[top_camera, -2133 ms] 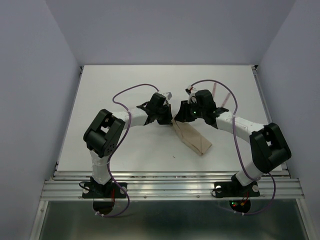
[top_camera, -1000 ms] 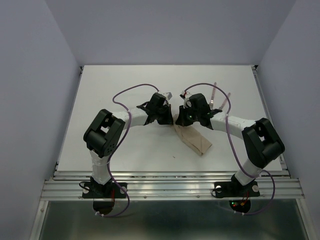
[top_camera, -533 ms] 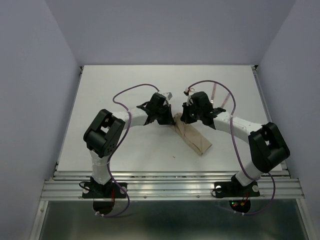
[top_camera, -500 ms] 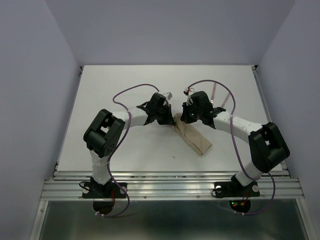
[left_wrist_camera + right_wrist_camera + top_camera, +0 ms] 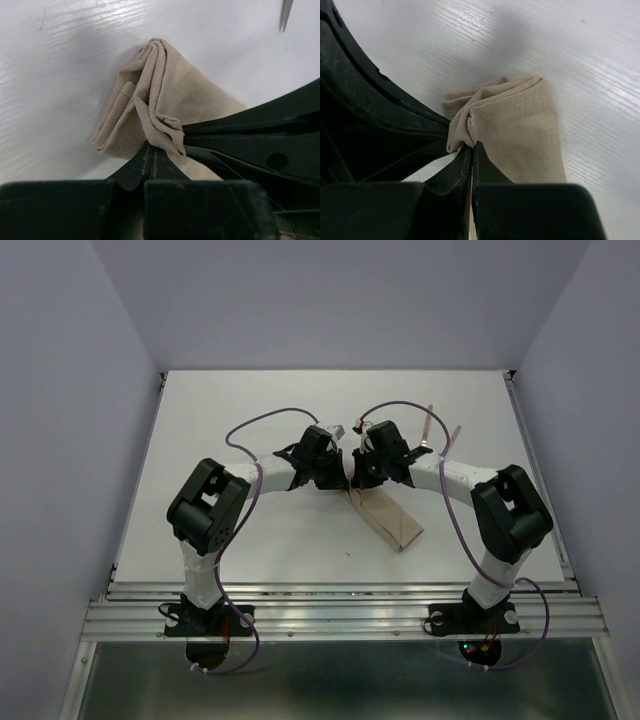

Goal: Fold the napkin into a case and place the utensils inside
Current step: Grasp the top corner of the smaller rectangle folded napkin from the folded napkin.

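Over the last second or so the right arm has swung its wrist leftward and drawn its elbow in. The right gripper (image 5: 471, 146) now sits hard against the left gripper (image 5: 152, 150) at the far end of the napkin (image 5: 388, 517), while the left arm has not moved. The napkin lies where it lay, a narrow folded strip running diagonally toward the near right of the table (image 5: 230, 410), and it is already close to the shape of a case (image 5: 522, 125). Both grippers are closed tight, each nipping a small bunched fold of the tan cloth at that far end (in the wrist views the two pinches almost touch, with the other gripper's dark fingers alongside). The cloth there is puckered rather than flat.

My reading is that the folding is largely done and this paired pinch concerns the mouth of the case. It is either tidying the last fold or taking separate layers so the end can be parted. The utensils (image 5: 431, 426) lie untouched on the table beyond the right arm, well apart from the napkin, so the second half of the task has not begun. Whether each gripper holds one layer or several I cannot tell
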Controlling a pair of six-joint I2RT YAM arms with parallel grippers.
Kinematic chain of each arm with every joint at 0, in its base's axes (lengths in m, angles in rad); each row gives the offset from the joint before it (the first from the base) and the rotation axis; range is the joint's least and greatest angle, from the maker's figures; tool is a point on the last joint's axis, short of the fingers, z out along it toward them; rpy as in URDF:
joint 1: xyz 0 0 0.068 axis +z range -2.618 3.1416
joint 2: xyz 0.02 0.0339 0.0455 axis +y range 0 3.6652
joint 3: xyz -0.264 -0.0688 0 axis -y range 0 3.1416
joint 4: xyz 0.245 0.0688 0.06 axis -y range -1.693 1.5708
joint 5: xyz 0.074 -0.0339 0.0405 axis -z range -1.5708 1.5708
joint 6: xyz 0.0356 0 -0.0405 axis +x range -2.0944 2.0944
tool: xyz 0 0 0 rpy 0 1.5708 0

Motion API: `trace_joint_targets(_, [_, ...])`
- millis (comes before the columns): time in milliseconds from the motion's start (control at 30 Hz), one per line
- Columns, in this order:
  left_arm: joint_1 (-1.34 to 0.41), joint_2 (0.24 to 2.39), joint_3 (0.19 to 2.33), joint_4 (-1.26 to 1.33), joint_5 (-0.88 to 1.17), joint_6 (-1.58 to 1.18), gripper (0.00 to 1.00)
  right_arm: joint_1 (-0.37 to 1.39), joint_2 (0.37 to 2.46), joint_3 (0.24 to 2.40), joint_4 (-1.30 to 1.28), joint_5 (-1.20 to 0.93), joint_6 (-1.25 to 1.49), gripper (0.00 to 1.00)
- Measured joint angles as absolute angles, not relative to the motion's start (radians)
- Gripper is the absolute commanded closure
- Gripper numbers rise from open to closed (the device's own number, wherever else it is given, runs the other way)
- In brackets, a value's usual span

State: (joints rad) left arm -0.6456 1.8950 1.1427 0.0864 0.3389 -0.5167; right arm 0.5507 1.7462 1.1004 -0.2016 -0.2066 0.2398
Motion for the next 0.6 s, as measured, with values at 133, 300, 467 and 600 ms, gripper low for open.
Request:
trace_joint_targets(133, [-0.642, 1.895, 1.143, 0.07, 0.334, -0.513, 1.0, 0.559, 1.797, 1.119, -0.204, -0.215, 0.242, 0.99])
trace_joint_targets(300, [-0.64, 1.895, 1.143, 0.064, 0.336, -0.513, 1.0, 0.564, 1.851, 1.131, -0.208, -0.223, 0.259, 0.99])
trace_joint_targets(467, [-0.635, 1.895, 1.143, 0.063, 0.333, -0.513, 1.0, 0.564, 1.88, 1.159, -0.21, -0.224, 0.274, 0.99])
trace_joint_targets(600, [-0.624, 1.895, 1.143, 0.062, 0.338, -0.513, 1.0, 0.564, 1.898, 1.176, -0.208, -0.205, 0.286, 0.99])
